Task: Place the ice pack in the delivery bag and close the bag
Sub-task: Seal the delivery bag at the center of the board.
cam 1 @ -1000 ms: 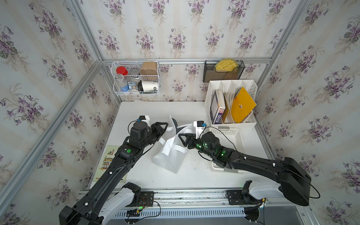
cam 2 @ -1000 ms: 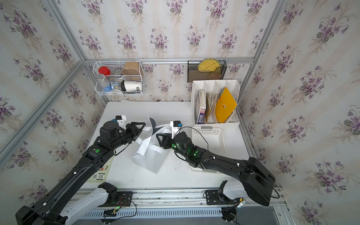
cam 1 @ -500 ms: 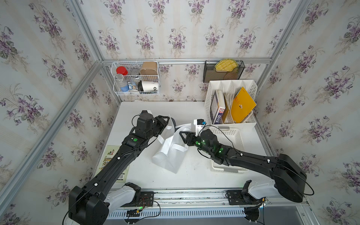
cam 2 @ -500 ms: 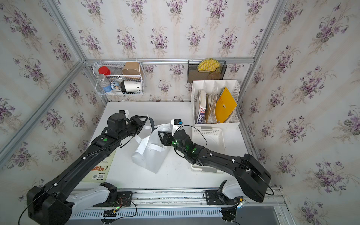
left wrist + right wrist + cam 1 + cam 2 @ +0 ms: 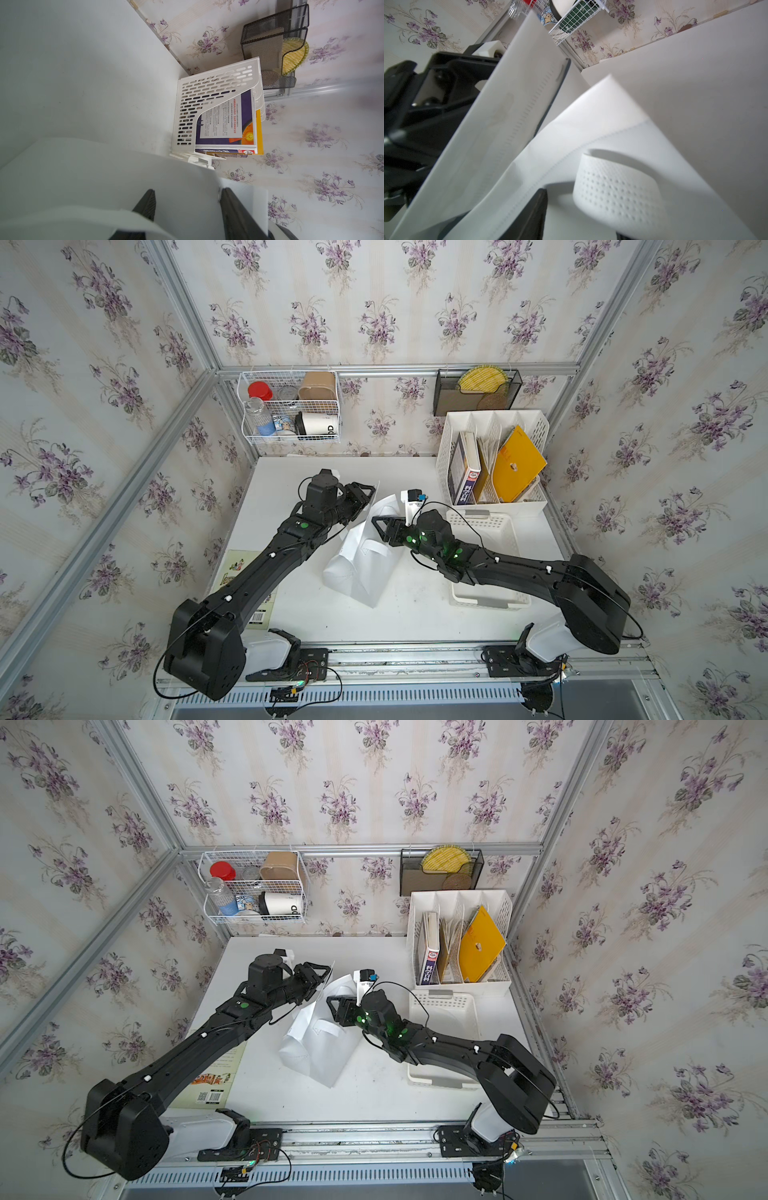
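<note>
White tabletop (image 5: 415, 622) floors your cell, with flowered wallpaper on three sides. Nearest the arm bases, to the near left of the delivery bag (image 5: 365, 568), a printed booklet (image 5: 237, 568) lies flat, partly under the left arm.

The bag lies tilted on its side in the middle of the table. Its closed bottom points toward the bases and its mouth toward the back wall. Just right of the bag sits a low perforated tray (image 5: 490, 600), with the right arm stretched over it.

Both arms meet the bag at its far end. Your left gripper (image 5: 187, 190) is at the left wall of the mouth. Its fingers stand apart, and the bag's white wall lies across the gap rather than being pinched. Your right gripper (image 5: 379, 529) is at the right side of the mouth. Its wrist view shows its fingers (image 5: 536, 207) apart too, with bag cloth draped over one and a strap handle (image 5: 616, 187) looped in the gap.

You cannot make out the ice pack in any view.

Beyond the bag to the right stands a white file rack (image 5: 451, 439) holding books and a yellow folder (image 5: 517, 464). Farthest away, on the back wall, a wire basket (image 5: 289, 374) of cups and bottles hangs beyond the bag to the left. A black mesh holder (image 5: 440, 400) hangs beyond the bag to the right.
</note>
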You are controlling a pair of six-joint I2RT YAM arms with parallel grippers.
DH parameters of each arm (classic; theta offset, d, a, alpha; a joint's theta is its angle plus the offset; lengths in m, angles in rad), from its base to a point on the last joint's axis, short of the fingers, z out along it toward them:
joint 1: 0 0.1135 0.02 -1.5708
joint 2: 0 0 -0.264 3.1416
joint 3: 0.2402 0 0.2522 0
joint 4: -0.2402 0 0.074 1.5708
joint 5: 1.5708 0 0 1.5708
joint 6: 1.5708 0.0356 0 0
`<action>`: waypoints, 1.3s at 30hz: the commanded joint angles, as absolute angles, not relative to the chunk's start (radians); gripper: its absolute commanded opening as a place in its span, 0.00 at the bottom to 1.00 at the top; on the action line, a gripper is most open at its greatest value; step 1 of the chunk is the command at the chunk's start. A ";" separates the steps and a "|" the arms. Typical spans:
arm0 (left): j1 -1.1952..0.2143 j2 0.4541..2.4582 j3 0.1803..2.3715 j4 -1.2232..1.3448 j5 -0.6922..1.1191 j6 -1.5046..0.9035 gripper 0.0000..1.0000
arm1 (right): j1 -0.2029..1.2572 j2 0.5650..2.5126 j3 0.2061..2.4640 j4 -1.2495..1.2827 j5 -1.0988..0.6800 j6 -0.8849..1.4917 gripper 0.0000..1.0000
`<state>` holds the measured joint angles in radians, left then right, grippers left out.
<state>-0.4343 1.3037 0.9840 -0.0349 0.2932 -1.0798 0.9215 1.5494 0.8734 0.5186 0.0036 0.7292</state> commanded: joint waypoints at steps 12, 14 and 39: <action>-0.443 1.324 0.971 0.052 0.366 -1.015 0.54 | 0.882 1.517 0.838 0.568 -0.024 0.681 0.56; -0.443 1.337 0.975 0.052 0.364 -1.013 0.54 | 0.877 1.511 0.834 0.556 -0.017 0.680 0.56; -0.500 1.334 1.047 -0.185 0.306 -0.805 0.59 | 0.818 1.622 0.943 0.515 -0.142 0.673 0.45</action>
<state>-0.4950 1.3525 1.0386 -0.0673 0.3340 -0.8795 0.8211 1.6310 0.9455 0.5102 -0.1398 0.6800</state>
